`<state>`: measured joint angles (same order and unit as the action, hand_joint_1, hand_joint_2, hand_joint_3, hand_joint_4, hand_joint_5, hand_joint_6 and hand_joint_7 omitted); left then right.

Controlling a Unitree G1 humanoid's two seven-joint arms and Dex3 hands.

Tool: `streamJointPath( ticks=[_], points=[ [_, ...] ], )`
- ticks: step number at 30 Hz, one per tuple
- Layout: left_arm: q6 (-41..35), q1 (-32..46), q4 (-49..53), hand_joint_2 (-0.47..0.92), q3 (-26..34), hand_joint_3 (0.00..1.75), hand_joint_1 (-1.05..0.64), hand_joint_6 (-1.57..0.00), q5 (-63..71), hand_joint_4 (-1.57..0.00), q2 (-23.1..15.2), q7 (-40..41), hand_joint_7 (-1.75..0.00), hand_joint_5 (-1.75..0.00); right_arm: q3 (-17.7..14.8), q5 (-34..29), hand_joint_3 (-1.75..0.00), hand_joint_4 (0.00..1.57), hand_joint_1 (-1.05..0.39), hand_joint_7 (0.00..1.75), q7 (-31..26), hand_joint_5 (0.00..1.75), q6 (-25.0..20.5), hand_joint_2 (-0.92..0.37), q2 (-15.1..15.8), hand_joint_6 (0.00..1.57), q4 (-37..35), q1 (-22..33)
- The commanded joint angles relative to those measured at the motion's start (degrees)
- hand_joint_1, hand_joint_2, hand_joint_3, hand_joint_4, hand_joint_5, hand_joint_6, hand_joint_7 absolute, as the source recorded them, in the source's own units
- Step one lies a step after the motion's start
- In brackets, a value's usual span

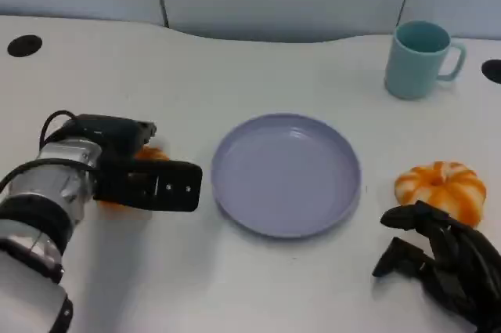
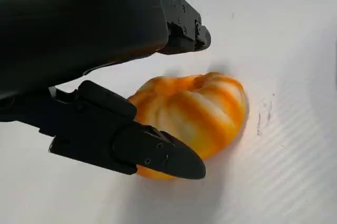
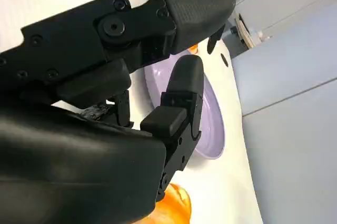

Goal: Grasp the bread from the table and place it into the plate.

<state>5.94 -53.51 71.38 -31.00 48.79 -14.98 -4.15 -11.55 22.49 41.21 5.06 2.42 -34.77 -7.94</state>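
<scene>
Reaching in from the near left, the left hand point(image 1: 149, 180) sits over one piece of bread point(image 2: 197, 113), an orange-and-white bun shaped like a small pumpkin, which in the head view peeks out as an orange sliver just behind the black shell. Seen from the left wrist, the fingers point(image 2: 158, 155) bracket the bun, one long finger lying along its side and another arched past its far edge, with the bun resting on the white table point(image 1: 235, 59). Whether the pads actually press it cannot be told, so this reads as a grasp being set up, not a firm hold. That pose makes sense: the hand comes at the bun sideways so the fingers can close around its rounded flanks.

Right of it, at the table's middle, lies the lavender plate point(image 1: 235, 192), nothing in it, placed close so the carry is short.

Farther right and far back stands a teal mug point(image 1: 415, 59) (well out of the likely path).

At the near right a second bun point(image 1: 442, 188) rests on the table, and the right hand point(image 1: 438, 258) waits just near of it, fingers loosely curled and apart, holding nothing.
</scene>
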Motion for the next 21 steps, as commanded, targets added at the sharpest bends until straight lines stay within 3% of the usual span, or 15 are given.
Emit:
streamJointPath(
  ticks=[1,21],
  points=[
    [-0.90,-2.06,2.33,0.88,-1.42,0.00,-0.69,-0.17,-0.67,-0.06,0.59,-1.31,0.00,-0.02,-0.14,0.32,-0.15,0.63,-0.48,0.96,0.28,1.43,-0.29,-0.92,0.48,0.67,0.16,1.61],
    [-3.78,-0.24,5.97,0.88,-4.26,0.00,-0.67,-0.17,-2.69,-0.07,3.23,-2.52,0.00,-0.01,-0.22,2.49,-0.15,0.62,-0.48,0.99,1.67,1.44,-3.88,-0.92,1.30,0.66,8.09,7.01]
  ],
)
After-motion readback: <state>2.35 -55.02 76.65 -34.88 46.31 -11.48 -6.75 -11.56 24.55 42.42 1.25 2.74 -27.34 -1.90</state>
